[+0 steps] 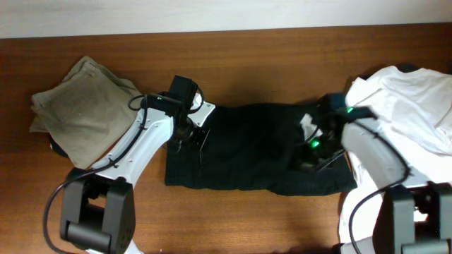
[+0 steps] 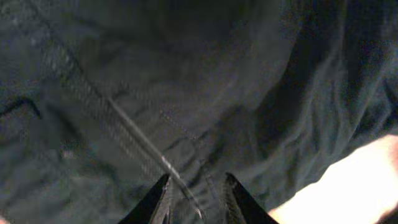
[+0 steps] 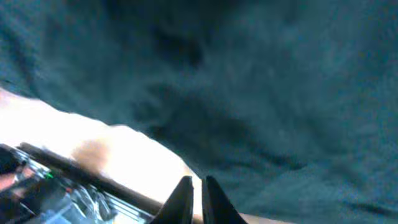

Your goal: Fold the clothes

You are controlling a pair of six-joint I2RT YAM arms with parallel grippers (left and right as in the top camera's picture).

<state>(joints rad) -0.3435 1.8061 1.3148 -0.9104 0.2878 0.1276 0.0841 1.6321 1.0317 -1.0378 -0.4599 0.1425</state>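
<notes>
Brown wood of the table point(image 1: 268, 67) runs under everything. At its middle lie the black shorts point(image 1: 251, 152), spread flat and wide, with a white part of the right gripper showing over their right end. The left gripper point(image 2: 198, 202) hangs over the shorts' left edge, its fingers point(image 2: 160, 200) a little apart above a stitched seam. The right gripper point(image 3: 199, 200) sits low at the shorts' right end, fingers nearly pressed together with only a thin slit between; whether cloth is caught there I cannot tell. Left of the shorts rests a folded khaki garment point(image 1: 85, 106). Right of the shorts lies a rumpled white shirt point(image 1: 417, 99).
</notes>
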